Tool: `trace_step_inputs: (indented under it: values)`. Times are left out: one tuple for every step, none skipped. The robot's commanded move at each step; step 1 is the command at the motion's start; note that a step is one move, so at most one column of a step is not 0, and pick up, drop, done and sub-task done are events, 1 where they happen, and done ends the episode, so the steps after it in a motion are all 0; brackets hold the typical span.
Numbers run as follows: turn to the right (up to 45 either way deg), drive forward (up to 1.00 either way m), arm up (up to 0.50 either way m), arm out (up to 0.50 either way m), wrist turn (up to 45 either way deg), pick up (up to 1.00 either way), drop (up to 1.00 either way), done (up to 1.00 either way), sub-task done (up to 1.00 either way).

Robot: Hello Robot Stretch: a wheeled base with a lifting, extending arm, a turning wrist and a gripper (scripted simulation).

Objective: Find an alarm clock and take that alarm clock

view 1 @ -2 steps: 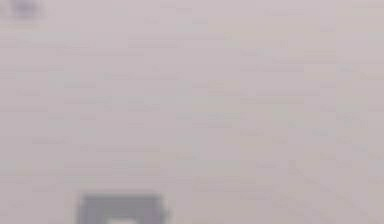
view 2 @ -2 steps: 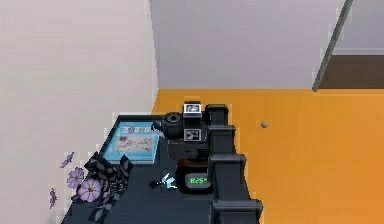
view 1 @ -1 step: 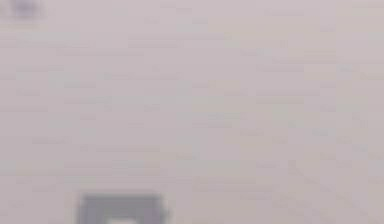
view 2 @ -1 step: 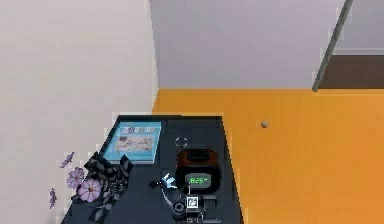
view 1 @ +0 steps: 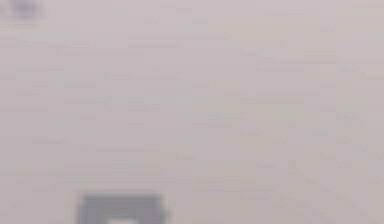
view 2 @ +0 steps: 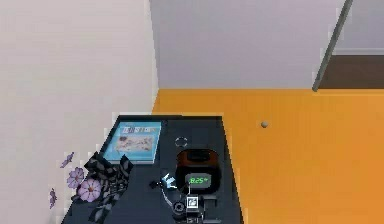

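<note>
1. Dark tabletop (view 2: 206,128) fills the lower left of the arm side view, beside an orange floor (view 2: 300,150).
2. The clock (view 2: 198,180), with green digits, stands on it at low centre, itself a dark rounded box (view 2: 197,158).
3. The end effector (view 2: 167,184) sits just left of the clock; I cannot tell whether it grasps anything.
4. A blue book (view 2: 138,140) lies above purple flowers (view 2: 85,185).

The tabletop (view 2: 205,128) and flowers (view 2: 88,186) run off the bottom edge. With the clock (view 2: 199,181) at the gripper (view 2: 166,184), whether it holds anything cannot be told. A speck (view 2: 264,125) on the floor (view 2: 300,155) is too small to name.
</note>
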Motion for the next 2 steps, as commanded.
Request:
trace_step_inputs:
  values:
    - [0.0, 0.0, 0.1, 0.0, 0.0, 0.0, 0.0, 0.0, 0.0]
    - [0.0, 0.0, 0.0, 0.0, 0.0, 0.0, 0.0, 1.0, 0.0]
